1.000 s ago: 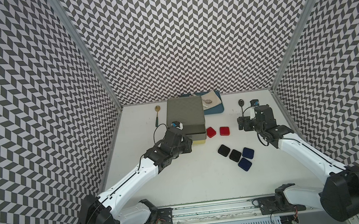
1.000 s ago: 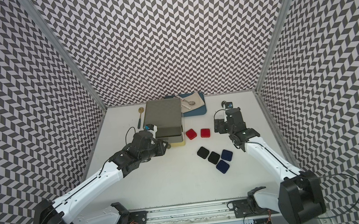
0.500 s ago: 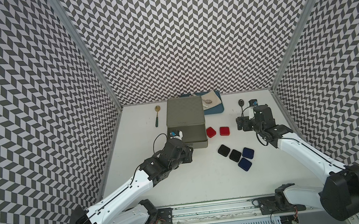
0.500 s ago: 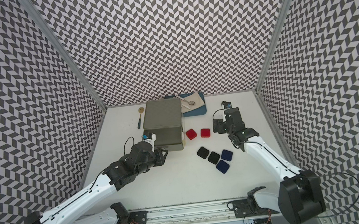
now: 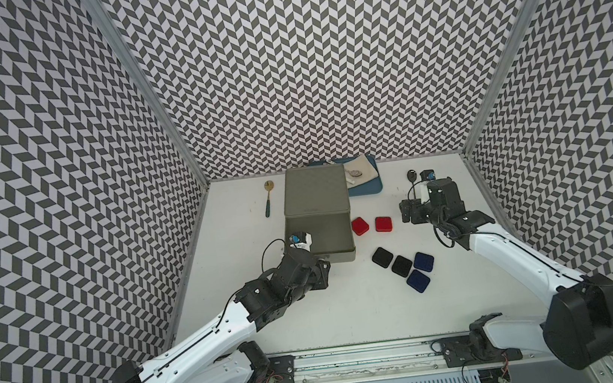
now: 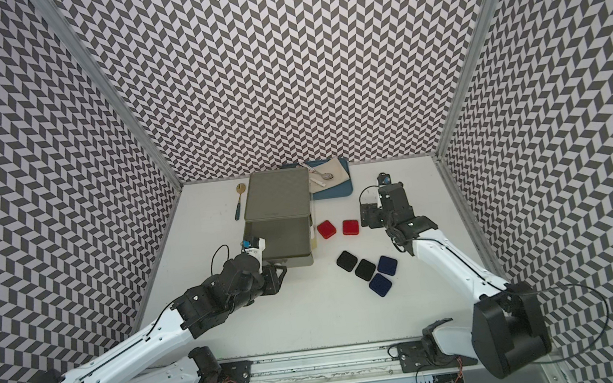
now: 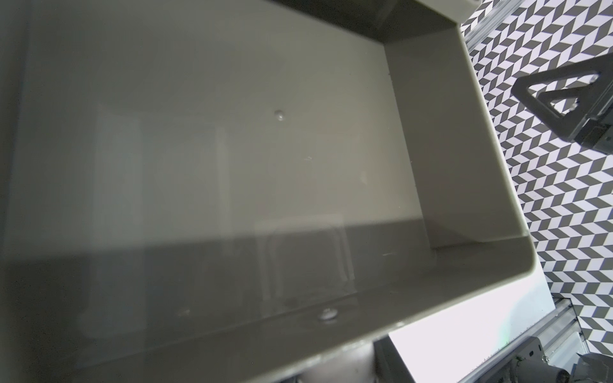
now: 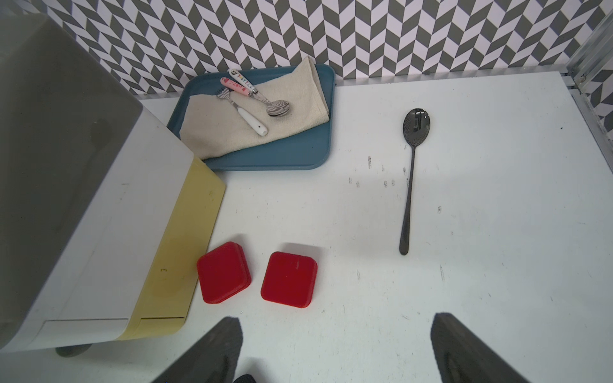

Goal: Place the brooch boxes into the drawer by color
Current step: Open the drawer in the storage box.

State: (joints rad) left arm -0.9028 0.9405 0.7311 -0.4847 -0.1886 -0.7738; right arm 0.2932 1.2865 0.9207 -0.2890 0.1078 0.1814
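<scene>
Brooch boxes (image 5: 383, 224) all lie on the tabletop (image 5: 352, 332), none yet in the drawer (image 5: 315, 195). Two red boxes (image 5: 360, 226) sit side by side just beside the drawer's flank. Two black boxes (image 5: 382, 257) and two blue boxes (image 5: 423, 261) cluster nearer the robot, touching or nearly so. The drawer's grey tier (image 5: 319, 234) stands drawn out toward the robot and shows an empty floor in the left wrist view. The left gripper (image 5: 324, 271) sits at the front of that tier. It is clamped on the tier's front. The right gripper (image 5: 409, 215) hangs with jaws spread wide and empty. In the right wrist view the red boxes (image 8: 288, 279) lie just ahead of it, offset toward the drawer and between gripper and drawer. The right arm is plainly the nearer one. The boxes are nearly square, so jaw alignment across either pair of sides should do. The open tier lies just past the reds, so the carry looks short, though it must rise to the top level.
</scene>
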